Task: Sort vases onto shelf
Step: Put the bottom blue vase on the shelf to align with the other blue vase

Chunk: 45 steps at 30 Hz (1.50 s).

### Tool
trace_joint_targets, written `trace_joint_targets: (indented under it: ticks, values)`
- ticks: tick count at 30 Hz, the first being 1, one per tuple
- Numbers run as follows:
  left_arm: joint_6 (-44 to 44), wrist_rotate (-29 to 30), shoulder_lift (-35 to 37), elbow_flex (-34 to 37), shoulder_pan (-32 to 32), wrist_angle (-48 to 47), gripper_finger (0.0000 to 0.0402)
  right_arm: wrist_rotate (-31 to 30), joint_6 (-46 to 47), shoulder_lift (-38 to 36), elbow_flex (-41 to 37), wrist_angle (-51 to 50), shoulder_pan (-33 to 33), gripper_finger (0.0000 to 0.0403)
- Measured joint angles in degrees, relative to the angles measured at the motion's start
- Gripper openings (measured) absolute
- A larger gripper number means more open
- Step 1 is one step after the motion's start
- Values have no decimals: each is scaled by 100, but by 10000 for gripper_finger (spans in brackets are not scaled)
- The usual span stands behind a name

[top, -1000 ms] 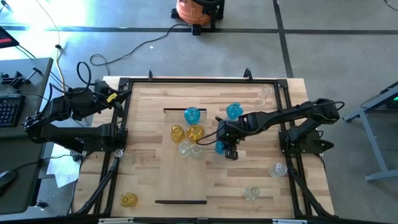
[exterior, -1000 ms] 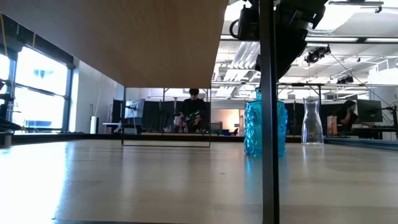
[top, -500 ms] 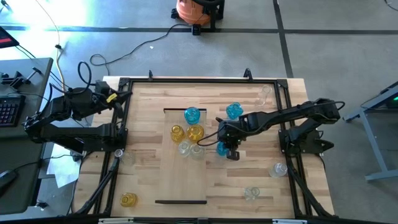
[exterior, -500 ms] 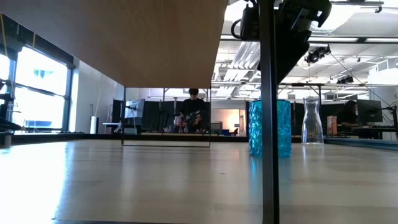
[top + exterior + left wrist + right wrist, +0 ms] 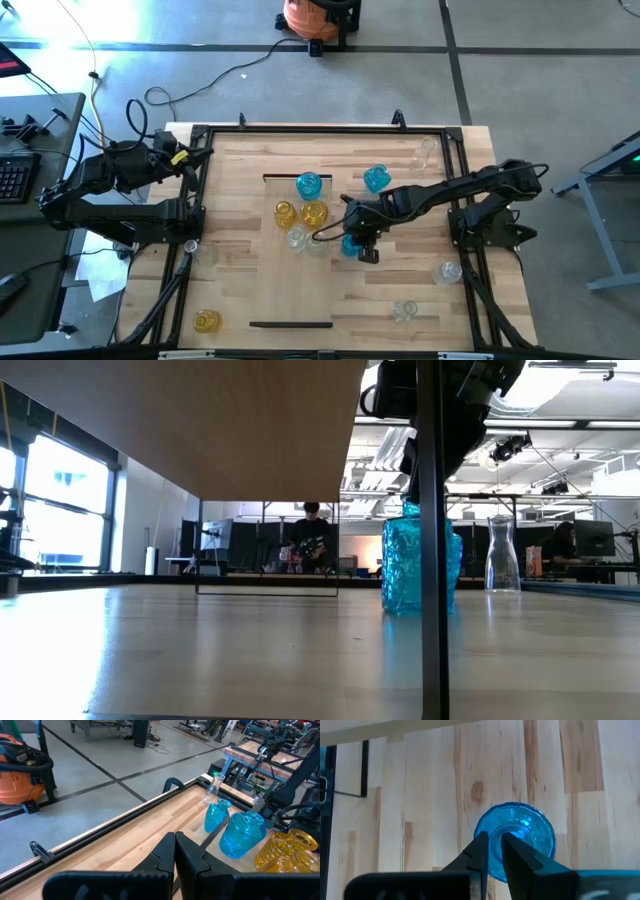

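Note:
A blue vase [image 5: 348, 243] [image 5: 415, 560] stands on the plank table just right of the shelf [image 5: 290, 290], a pale panel with dark end strips. My right gripper [image 5: 360, 248] [image 5: 495, 851] reaches steeply down onto it and is shut on its rim. On the shelf's far half stand another blue vase [image 5: 309, 185], two yellow vases [image 5: 286, 213] [image 5: 314, 212] and two clear ones [image 5: 297, 238] [image 5: 318, 243]. My left gripper [image 5: 175, 851] [image 5: 190, 155] waits shut above the table's far left corner, holding nothing. My right gripper pinches the blue vase's rim [image 5: 495, 836] on one side of the mouth; one finger [image 5: 512, 847] seems to be inside the mouth and the other [image 5: 479, 851] outside. The fingers come steeply from above, slanting from the table's right. The vase's base [image 5: 415, 608] rests on the table.
Off the shelf stand a blue vase [image 5: 376, 179], clear vases at the far right [image 5: 425, 152], near right [image 5: 450, 272] [image 5: 405, 311] and left edge [image 5: 192, 248], and a yellow one [image 5: 207, 320] near left. A black frame [image 5: 330, 128] rims the table. A dark post [image 5: 430, 560] crosses the low view.
My right gripper has sunk a little and gone slightly toward the table's left, toward the shelf. The blue vase under it has shifted the same way along the table, its base still down.

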State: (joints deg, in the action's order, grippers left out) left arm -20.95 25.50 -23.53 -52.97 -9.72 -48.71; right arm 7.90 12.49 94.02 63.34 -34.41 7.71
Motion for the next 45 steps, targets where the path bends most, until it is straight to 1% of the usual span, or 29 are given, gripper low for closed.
trace_joint_targets:
  ticks: [5, 10, 19, 23, 28, 31, 35, 45]
  values:
    - [1, 4, 0, 0, 0, -2, 0, -26, 105, 0, -1, -60, 5, 36]
    - [3, 7, 0, 0, 0, 0, 0, -51, 194, -9, 8, -69, 75, 7]
    - [5, 9, 0, 0, 0, -1, 0, -38, 508, -72, 10, -216, 175, 3]
    - [7, 11, 0, 0, 0, -2, 0, -28, 703, -210, 20, -569, 179, 1]
    - [17, 15, 0, 0, 0, -2, 0, -66, 797, -244, 449, -1562, 177, 0]
    - [17, 20, 0, 0, 0, 0, 0, -76, 736, -224, 663, -1905, 177, 0]
    - [52, 26, 0, 0, 0, -2, 0, -56, 730, -232, 989, -1911, 177, 1]
    - [59, 24, 0, 0, 0, -1, 0, -3, 830, -238, 1212, -2305, 242, 1]
